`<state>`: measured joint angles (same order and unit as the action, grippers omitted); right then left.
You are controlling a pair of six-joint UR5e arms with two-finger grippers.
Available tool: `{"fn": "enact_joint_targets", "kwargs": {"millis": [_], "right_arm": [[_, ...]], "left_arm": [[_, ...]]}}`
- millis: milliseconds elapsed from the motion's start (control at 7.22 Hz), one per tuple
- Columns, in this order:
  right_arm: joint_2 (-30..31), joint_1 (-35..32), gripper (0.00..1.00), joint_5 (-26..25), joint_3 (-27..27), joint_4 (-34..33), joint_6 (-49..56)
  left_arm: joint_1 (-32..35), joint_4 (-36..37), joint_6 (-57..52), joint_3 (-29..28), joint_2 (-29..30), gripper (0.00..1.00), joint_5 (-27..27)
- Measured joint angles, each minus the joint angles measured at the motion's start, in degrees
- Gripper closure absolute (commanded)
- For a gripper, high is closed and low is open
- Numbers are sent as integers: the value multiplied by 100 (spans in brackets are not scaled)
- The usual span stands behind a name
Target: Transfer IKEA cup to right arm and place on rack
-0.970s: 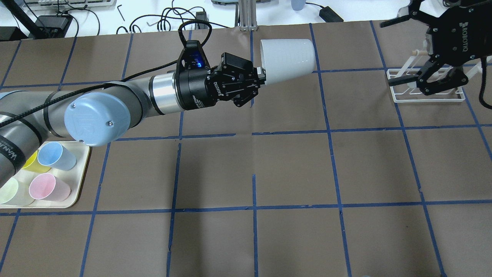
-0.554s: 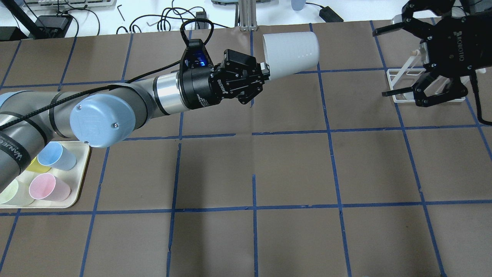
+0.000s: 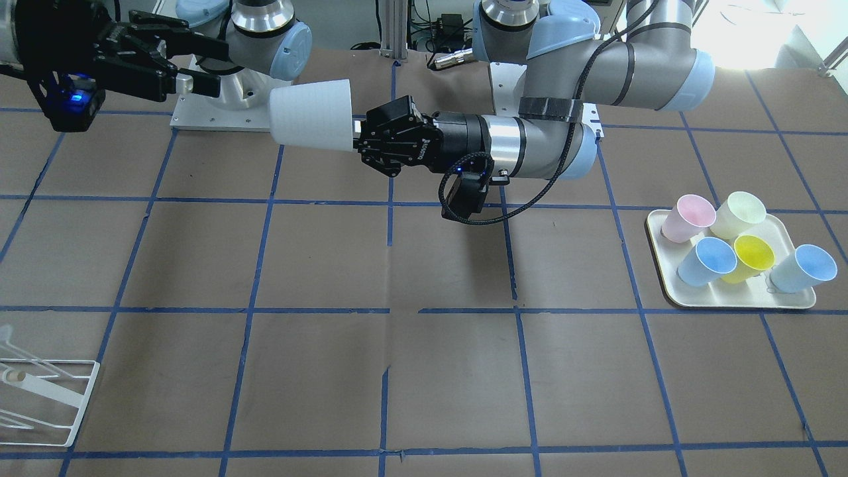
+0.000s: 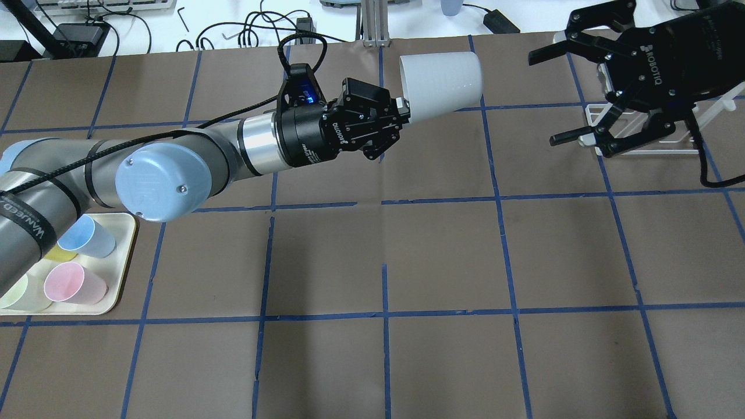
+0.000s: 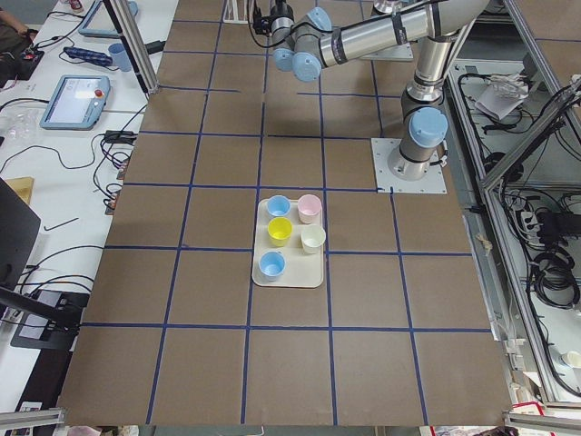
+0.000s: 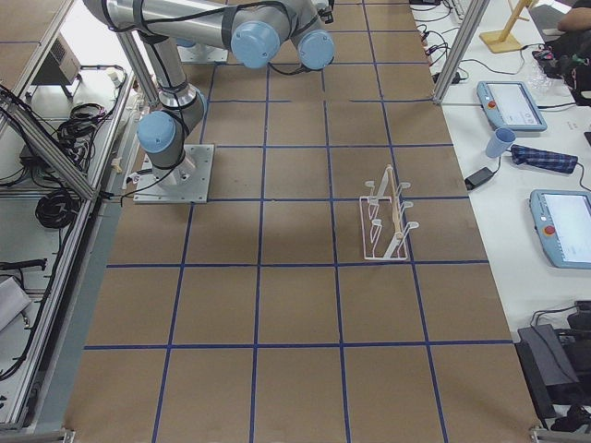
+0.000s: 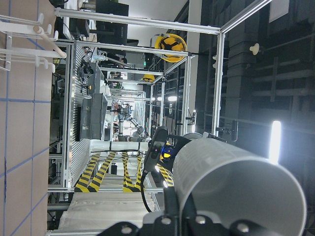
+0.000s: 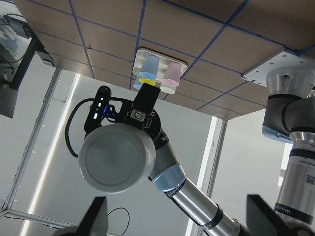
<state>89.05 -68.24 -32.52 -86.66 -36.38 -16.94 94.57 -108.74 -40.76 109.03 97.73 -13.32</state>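
Note:
The IKEA cup point(image 4: 440, 87) is pale grey-white and lies on its side in the air above the table's far middle. My left gripper point(image 4: 401, 110) is shut on its rim end, and the cup's base points toward the right arm. The cup also shows in the front view point(image 3: 310, 114), held by the left gripper point(image 3: 358, 139). My right gripper point(image 4: 543, 99) is open and empty, a short gap right of the cup, with its jaws spread wide. The right wrist view faces the cup's base point(image 8: 117, 157). The white wire rack point(image 4: 646, 145) stands on the table beneath the right gripper.
A cream tray point(image 4: 125, 256) at the near left holds several coloured cups, partly under the left arm. The tray also shows in the front view point(image 3: 662, 278). The rack shows in the front view point(image 3: 40, 391) and the right exterior view point(image 6: 388, 221). Cables and devices lie beyond the far edge.
The right gripper has moved left, toward the cup, and stays open. The left arm has shifted the cup slightly up and right and still grips it.

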Motion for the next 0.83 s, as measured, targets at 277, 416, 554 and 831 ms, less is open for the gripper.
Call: {"fn": "enact_joint_targets", "kwargs": {"millis": [277, 416, 554, 831], "right_arm": [[-252, -169, 0, 230, 54, -594, -440], [-327, -201, 0, 419, 75, -675, -492], [-367, -272, 0, 552, 88, -715, -515], [-401, -615, 0, 780, 93, -781, -583]], "left_arm": [[7, -6, 6, -3, 14, 100, -3], [8, -7, 6, -3, 17, 100, -3], [8, -7, 7, -4, 17, 100, -4], [11, -7, 7, -4, 17, 100, -4]]}}
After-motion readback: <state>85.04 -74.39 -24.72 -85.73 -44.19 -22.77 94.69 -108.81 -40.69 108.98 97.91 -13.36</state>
